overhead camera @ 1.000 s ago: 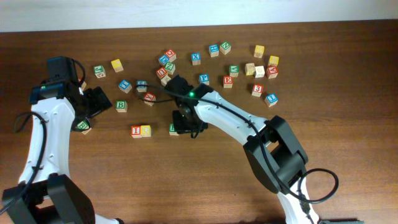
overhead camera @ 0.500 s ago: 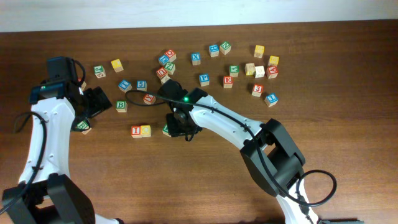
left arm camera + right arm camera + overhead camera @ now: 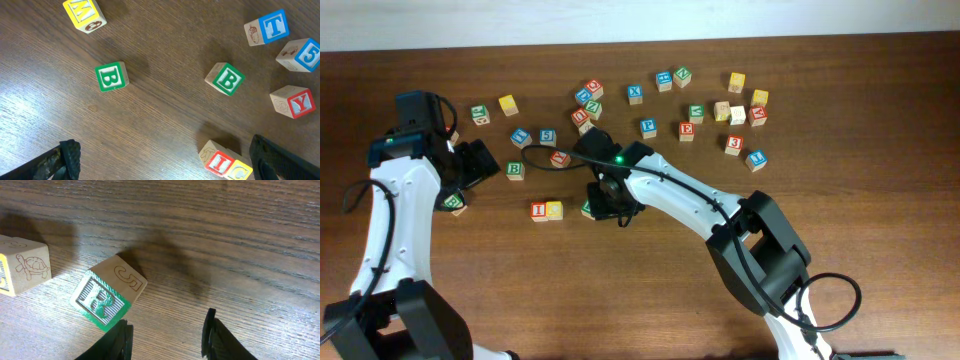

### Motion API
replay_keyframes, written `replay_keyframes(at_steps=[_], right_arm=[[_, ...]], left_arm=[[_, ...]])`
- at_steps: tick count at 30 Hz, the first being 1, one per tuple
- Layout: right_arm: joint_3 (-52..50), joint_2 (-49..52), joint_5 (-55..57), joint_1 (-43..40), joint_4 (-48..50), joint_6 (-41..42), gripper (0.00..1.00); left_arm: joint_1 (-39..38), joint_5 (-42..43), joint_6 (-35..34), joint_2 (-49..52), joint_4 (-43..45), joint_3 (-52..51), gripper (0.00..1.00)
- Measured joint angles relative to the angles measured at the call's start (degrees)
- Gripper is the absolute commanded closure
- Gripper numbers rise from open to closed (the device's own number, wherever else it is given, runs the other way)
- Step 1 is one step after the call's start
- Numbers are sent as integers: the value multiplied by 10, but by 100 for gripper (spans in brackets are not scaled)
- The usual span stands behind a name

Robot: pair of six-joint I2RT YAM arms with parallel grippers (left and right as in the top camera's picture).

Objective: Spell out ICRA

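The red "I" cube (image 3: 539, 211) and the yellow C cube (image 3: 554, 210) sit touching, side by side; the left wrist view shows the I (image 3: 219, 162) and C (image 3: 240, 171) too. The green "R" cube (image 3: 107, 299) stands turned askew just right of the C cube (image 3: 20, 272). My right gripper (image 3: 167, 340) is open and empty, and the R cube lies just outside its left finger (image 3: 122, 340). From above, that gripper (image 3: 610, 205) covers part of the R cube (image 3: 587, 208). A red-printed cube, perhaps the A (image 3: 757, 115), lies far right. My left gripper (image 3: 170, 167) is wide open and empty.
Two green "B" cubes (image 3: 111, 76) (image 3: 225, 78), a yellow cube (image 3: 84, 12), a blue "T" (image 3: 267, 27), a blue "5" (image 3: 300, 55) and a red "Y" (image 3: 292, 101) lie near the left gripper. Several more cubes are scattered along the table's far half (image 3: 686, 130).
The right gripper and the R cube shifted a little left toward the I and C cubes, then held still. The left arm has not moved.
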Motion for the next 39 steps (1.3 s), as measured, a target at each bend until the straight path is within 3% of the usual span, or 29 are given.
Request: replay_keyframes(at_steps=[39], right_arm=[[0,0,43,-1,52,0,63]], left_arm=[[0,0,0,0,0,0,1]])
